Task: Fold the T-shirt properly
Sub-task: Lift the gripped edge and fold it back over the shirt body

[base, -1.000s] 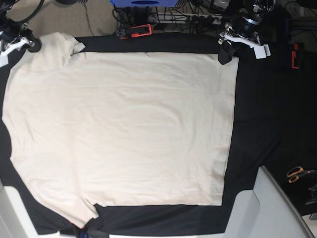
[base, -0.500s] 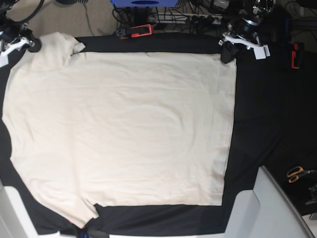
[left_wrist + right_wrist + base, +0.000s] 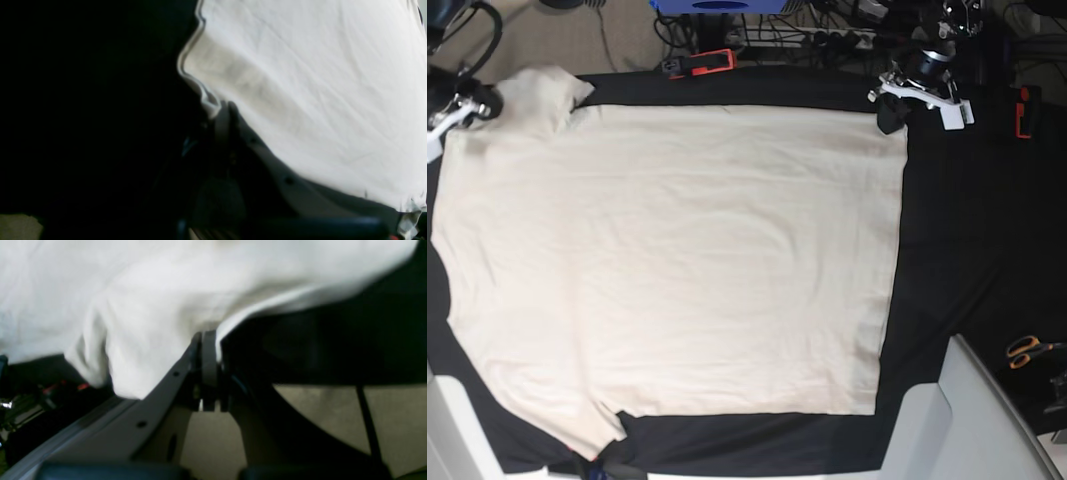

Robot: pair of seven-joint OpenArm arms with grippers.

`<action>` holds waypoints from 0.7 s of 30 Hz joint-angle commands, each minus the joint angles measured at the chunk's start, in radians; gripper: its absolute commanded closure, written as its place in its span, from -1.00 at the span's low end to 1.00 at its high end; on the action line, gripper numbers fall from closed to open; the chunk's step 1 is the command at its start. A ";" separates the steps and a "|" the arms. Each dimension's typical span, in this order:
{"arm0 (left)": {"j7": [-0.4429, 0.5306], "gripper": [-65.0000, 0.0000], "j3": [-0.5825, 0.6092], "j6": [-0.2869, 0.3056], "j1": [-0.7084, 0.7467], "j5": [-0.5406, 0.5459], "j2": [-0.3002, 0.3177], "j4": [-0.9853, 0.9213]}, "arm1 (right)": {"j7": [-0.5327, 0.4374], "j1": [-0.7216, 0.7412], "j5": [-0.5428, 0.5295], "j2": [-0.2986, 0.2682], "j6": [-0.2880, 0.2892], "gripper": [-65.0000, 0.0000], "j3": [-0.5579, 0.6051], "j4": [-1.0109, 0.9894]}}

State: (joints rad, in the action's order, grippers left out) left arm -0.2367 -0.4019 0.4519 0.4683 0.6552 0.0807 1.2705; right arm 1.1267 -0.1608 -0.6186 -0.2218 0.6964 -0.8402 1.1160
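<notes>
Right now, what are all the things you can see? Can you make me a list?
T-shirt: one, cream, spread flat over most of the table.
Tablecloth: one, black, under the shirt.
Scissors: one pair, orange handles, near right edge of the cloth.
Clamps: two, red and black, one at the far edge, one at the far right.
Blue box: one, beyond the far edge.
Cables: a black tangle, behind the table.
Grey panels: two, one near right corner, one near left corner.
Left gripper: one, shut on the T-shirt at its far right corner.
Right gripper: one, shut on the T-shirt by the far left sleeve.
</notes>
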 commanded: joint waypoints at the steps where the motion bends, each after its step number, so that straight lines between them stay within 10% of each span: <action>1: 0.007 1.00 -0.002 0.002 0.002 0.001 0.008 0.015 | -0.010 0.010 -0.013 -0.031 0.002 0.99 -0.004 0.013; 17: -0.117 1.00 -0.010 -0.037 -0.044 -0.082 -0.015 0.203 | 0.023 0.171 -0.013 -0.092 0.002 0.99 0.118 0.013; 21: -0.117 1.00 -0.002 -0.133 -0.056 -0.082 -0.015 0.212 | 0.022 0.215 -0.011 -0.115 0.002 0.99 0.174 0.011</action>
State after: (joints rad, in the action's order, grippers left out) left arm -0.3733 -0.4026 0.3130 0.4122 0.5579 0.0570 1.4635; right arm 1.1641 0.0372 -0.6094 -0.3061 0.6930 -0.6613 1.1103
